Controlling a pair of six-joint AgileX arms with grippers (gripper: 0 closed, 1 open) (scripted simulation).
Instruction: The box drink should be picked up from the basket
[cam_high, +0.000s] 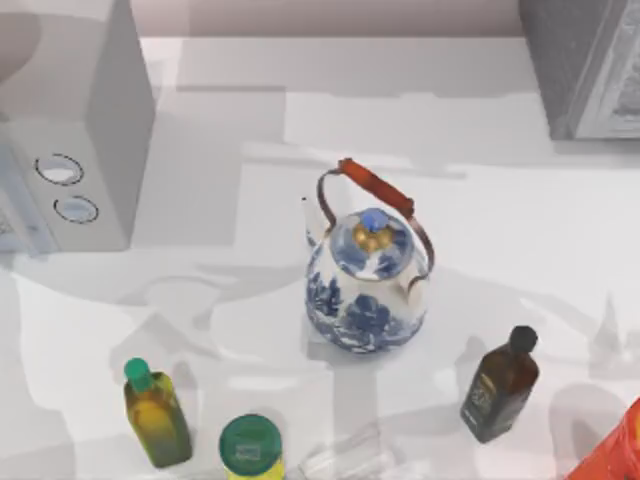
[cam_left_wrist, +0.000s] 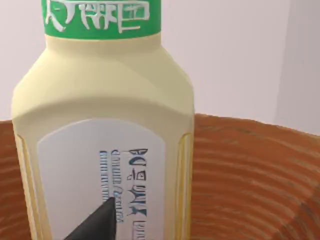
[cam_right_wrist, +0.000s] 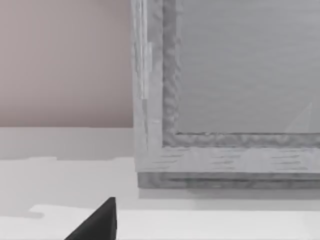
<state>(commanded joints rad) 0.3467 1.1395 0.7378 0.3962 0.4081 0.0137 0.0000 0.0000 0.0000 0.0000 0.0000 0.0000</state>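
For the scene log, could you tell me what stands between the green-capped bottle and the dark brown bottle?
In the top view, the blue-and-white teapot stands between the green-capped bottle and the dark brown bottle, set farther back.

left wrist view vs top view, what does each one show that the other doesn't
The left wrist view alone shows the box drink close up, pale yellow with a green neck band, and the brown woven basket wall behind it.

The top view alone shows a blue-and-white teapot, a dark brown bottle, a small yellow-green bottle and a green-lidded jar on the white table.

I can match nothing between them with certainty.
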